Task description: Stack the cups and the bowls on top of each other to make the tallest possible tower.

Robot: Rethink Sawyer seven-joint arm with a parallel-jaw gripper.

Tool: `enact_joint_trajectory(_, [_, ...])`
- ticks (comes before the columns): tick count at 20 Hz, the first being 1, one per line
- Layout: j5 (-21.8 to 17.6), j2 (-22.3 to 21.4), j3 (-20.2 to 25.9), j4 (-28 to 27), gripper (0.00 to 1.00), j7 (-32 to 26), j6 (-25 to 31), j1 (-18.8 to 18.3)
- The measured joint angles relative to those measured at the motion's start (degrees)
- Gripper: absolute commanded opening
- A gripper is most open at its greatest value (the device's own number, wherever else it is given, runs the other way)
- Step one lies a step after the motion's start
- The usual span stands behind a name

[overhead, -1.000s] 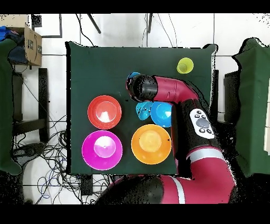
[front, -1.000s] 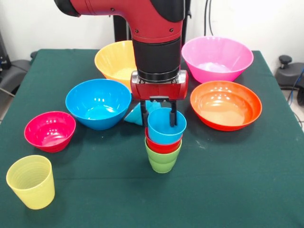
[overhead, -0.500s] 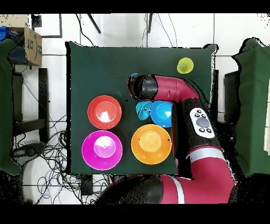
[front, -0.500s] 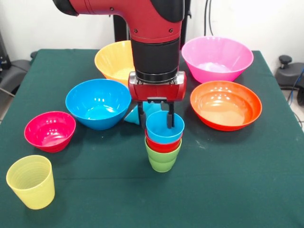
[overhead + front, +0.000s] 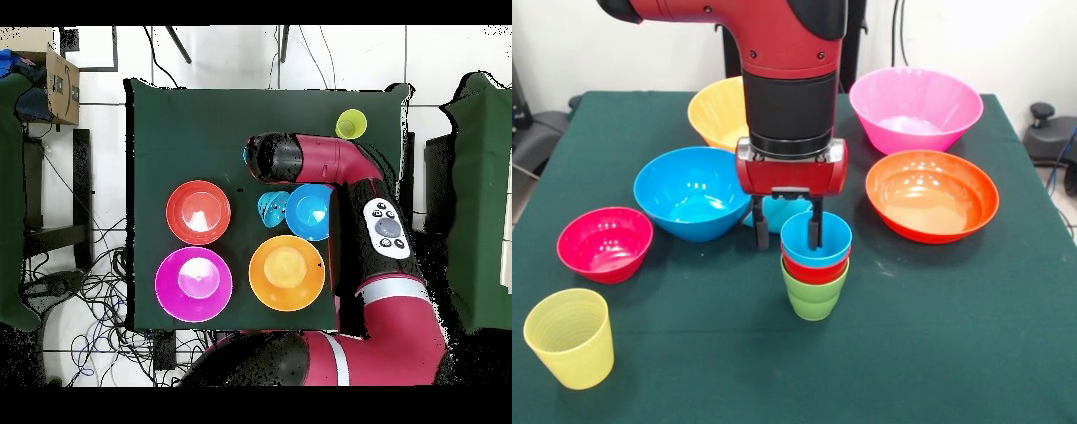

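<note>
- We count three cups nested so far: light blue cup (image 5: 816,238) in red cup (image 5: 815,269) in lime green cup (image 5: 814,296), a short tower mid-bench.
- Our gripper (image 5: 787,234) has its fingers apart, one inside the blue rim, one outside.
- Left: yellow cup (image 5: 569,337) and every bowl.

Gripper (image 5: 787,234) shifted leftward in the front view, fingers still spread (one now outside the light blue cup (image 5: 816,240), one inside); cup settled lower on the tower (image 5: 815,274).
</note>
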Motion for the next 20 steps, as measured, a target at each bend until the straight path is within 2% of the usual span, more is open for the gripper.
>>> enact_joint_trajectory(20, [-0.99,0.29,0.01,-0.82,1.00,0.00,0.00,0.00])
